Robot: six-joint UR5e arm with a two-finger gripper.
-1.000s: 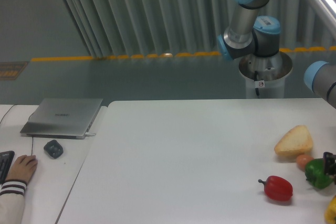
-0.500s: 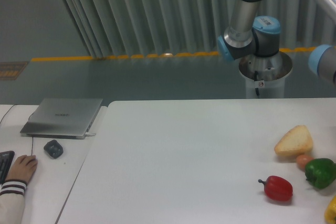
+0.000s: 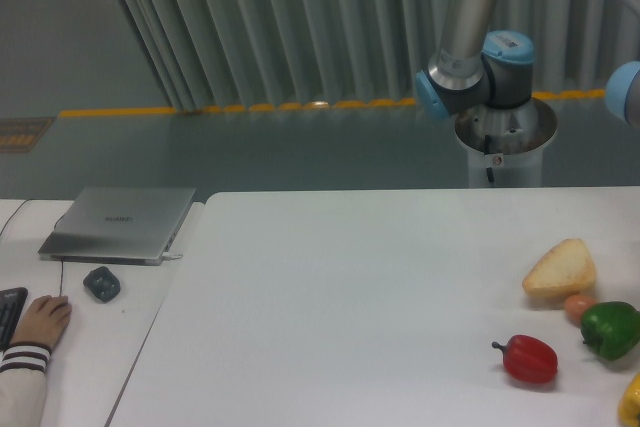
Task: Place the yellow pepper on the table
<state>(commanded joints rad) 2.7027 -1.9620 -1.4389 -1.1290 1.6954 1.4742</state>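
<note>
With the tool out of view and its state impossible to tell, the yellow pepper (image 3: 631, 402), cropped at the counter (image 3: 350, 287) edge beside the green pepper (image 3: 610, 329), risked being mistaken or knocked off.

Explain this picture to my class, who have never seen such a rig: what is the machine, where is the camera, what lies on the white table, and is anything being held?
The grey and blue jointed tubes at the top right are a robot arm on a round pedestal behind the table. One fixed camera looks at it from the front, slightly above. The arm's pincer is outside the picture, so nothing can be seen held.

On the table's right side lie toy foods: a tan bread wedge, a small orange ball, a green pepper, a red pepper, and at the very edge a sliver of the yellow pepper, resting on the table.

On the separate desk at left sit a closed silver laptop, a dark mouse and a person's hand beside a keyboard corner.
</note>
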